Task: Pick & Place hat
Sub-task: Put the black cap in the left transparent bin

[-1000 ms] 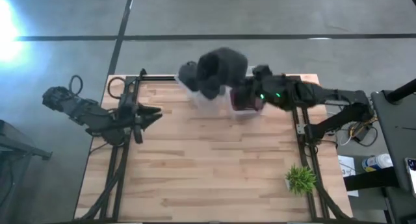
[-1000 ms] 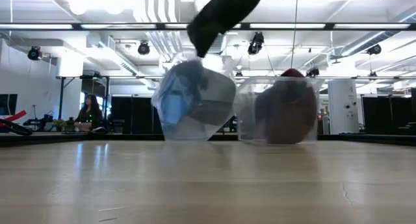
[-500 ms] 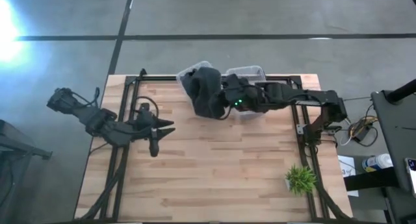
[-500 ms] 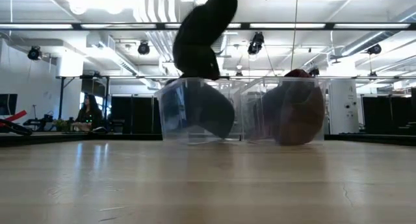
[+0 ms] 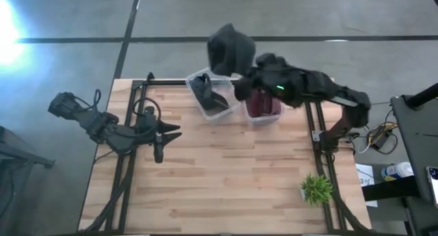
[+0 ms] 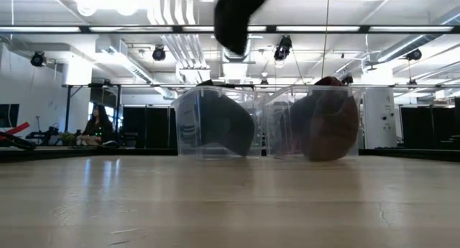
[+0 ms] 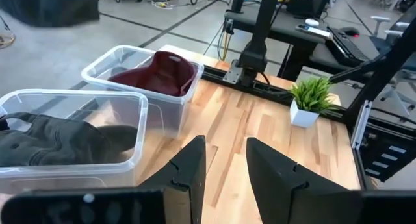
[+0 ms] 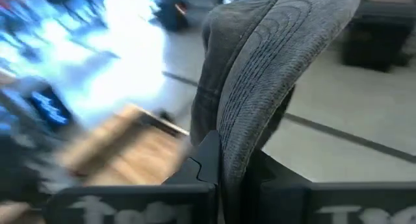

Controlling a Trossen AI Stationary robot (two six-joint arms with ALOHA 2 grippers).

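Observation:
My right gripper (image 5: 241, 67) is shut on a dark grey hat (image 5: 230, 47), held high over the table's far edge; the hat also shows at the top of the low view (image 6: 241, 14). Below it stand two clear bins. The left bin (image 5: 202, 110) holds another dark hat (image 7: 58, 139). The right bin (image 5: 276, 116) holds a maroon hat (image 7: 162, 71). My left gripper (image 5: 163, 134) is open and empty at the table's left, pointing toward the bins. My right gripper pinches the grey hat's stitched brim (image 8: 242, 130) between its two fingers (image 8: 207, 160), edge-on. The hat is lifted clear of the bins and table and stands up beyond the fingertips.
A small green plant in a white pot (image 5: 315, 189) stands near the table's right near corner. Black frame rails (image 5: 125, 167) run along the table's left and right sides. The wooden top (image 5: 226, 174) in front of the bins is bare.
A second ago the left bin was tipped up with the hat; it has dropped back flat on the table. My right gripper dipped over that bin, then rose toward the far edge with the grey hat. My left gripper has shifted a little toward the table's right.

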